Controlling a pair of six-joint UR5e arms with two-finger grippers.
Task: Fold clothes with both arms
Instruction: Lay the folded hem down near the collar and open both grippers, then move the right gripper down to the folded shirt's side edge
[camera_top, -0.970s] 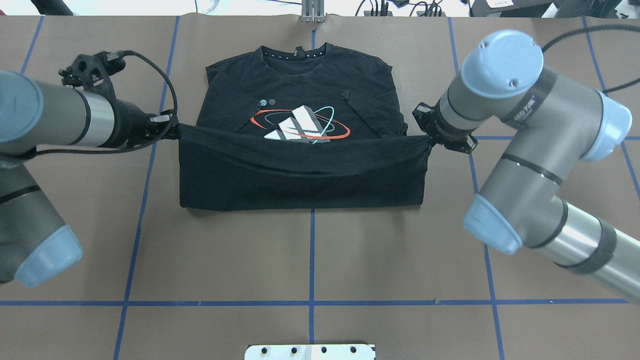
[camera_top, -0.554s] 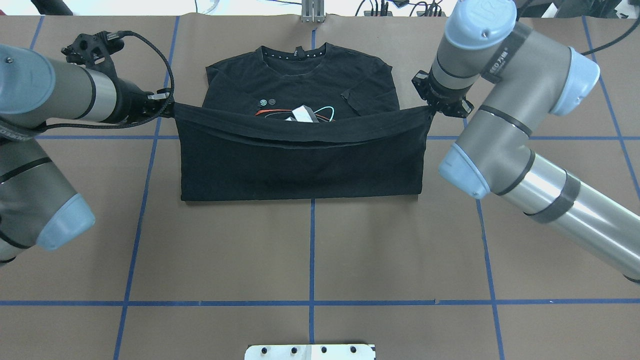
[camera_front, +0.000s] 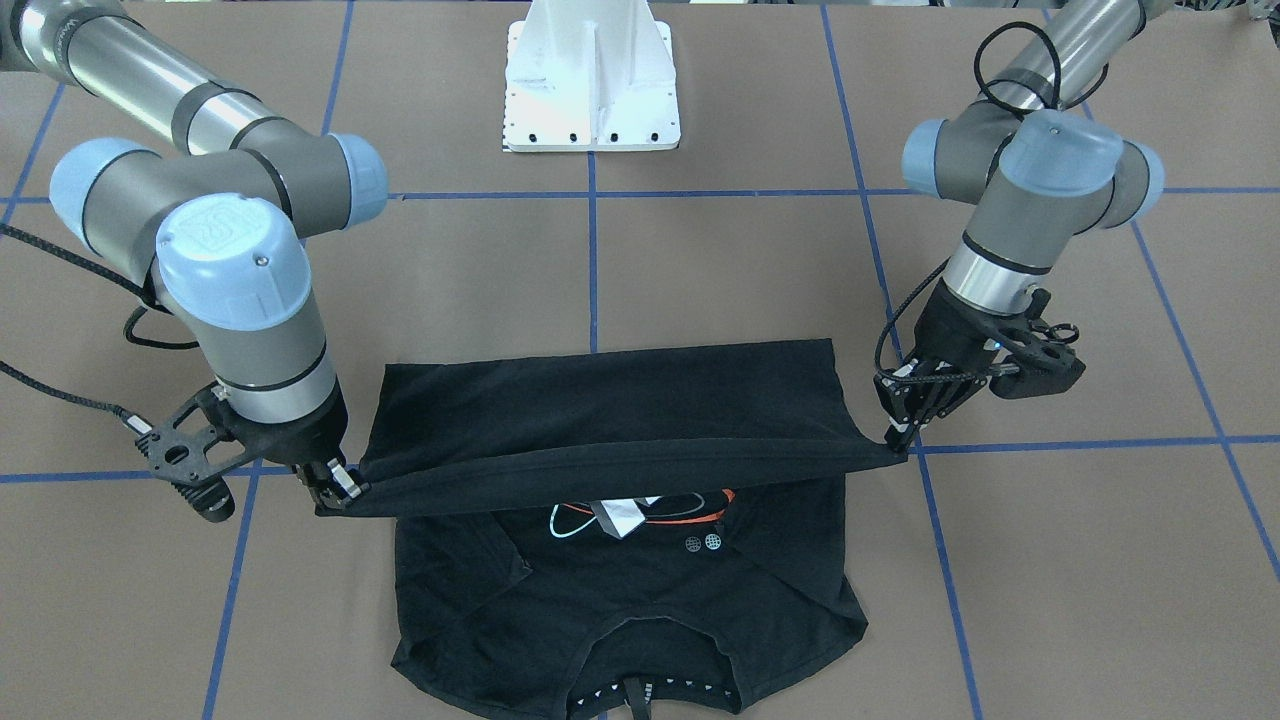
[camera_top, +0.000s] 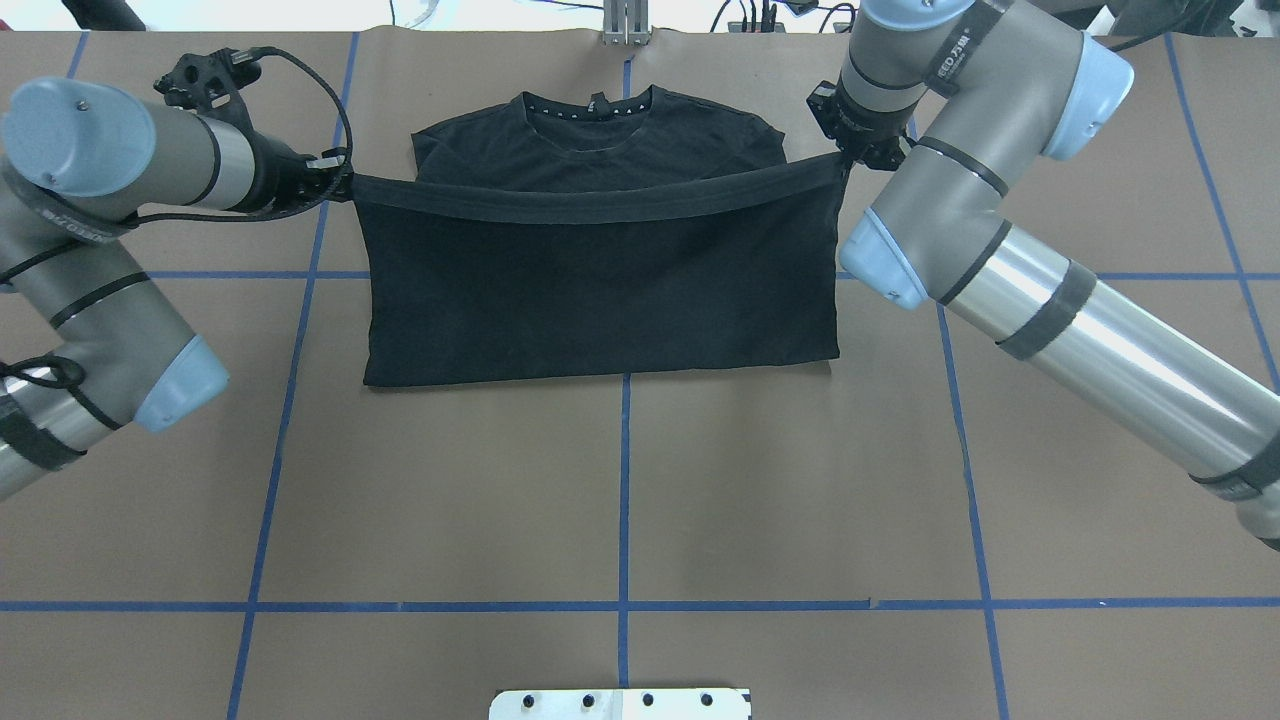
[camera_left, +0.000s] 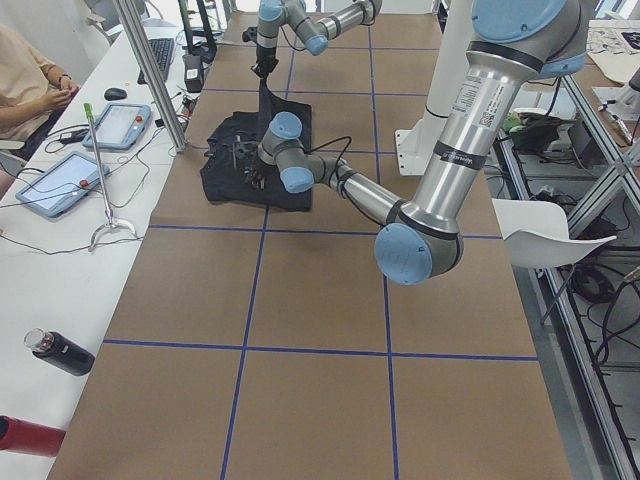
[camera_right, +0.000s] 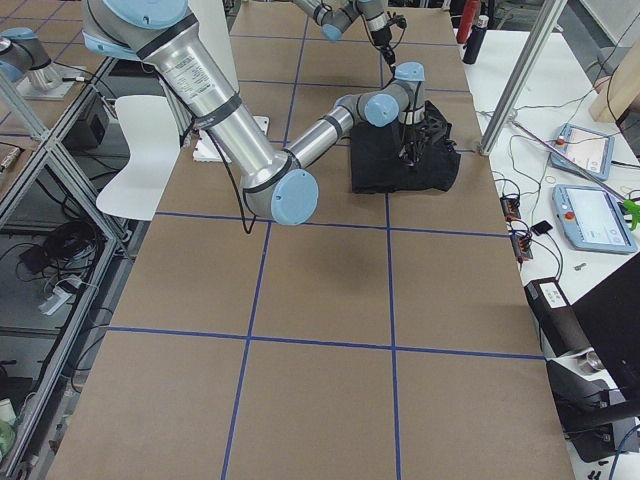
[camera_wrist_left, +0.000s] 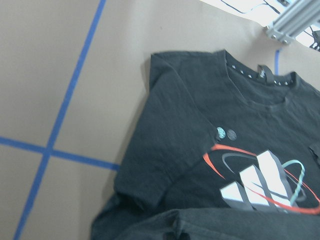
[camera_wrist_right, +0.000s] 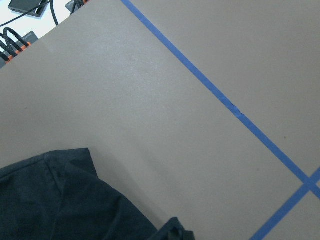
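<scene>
The black T-shirt (camera_top: 600, 290) lies flat with its white-dotted collar (camera_top: 590, 108) at the far edge. Its lower half is doubled over the chest. My left gripper (camera_top: 345, 186) is shut on one corner of the hem, and my right gripper (camera_top: 848, 156) is shut on the other. The hem (camera_top: 600, 205) hangs taut between them, just short of the collar. In the front-facing view the left gripper (camera_front: 900, 440) and right gripper (camera_front: 340, 490) hold the hem above the shirt, and the chest logo (camera_front: 640, 515) peeks out beneath. The left wrist view shows the logo (camera_wrist_left: 265, 185).
The table is brown paper with a blue tape grid (camera_top: 624, 500). The white base pedestal (camera_front: 592, 75) stands at the near edge. An aluminium post (camera_top: 625, 25) and cables sit beyond the collar. A side desk holds tablets (camera_left: 60, 180) by a seated person (camera_left: 30, 80).
Both grippers have carried the hem farther toward the collar. The doubled-over layer now covers the logo in the overhead view, and the near fold line has shifted slightly away.
</scene>
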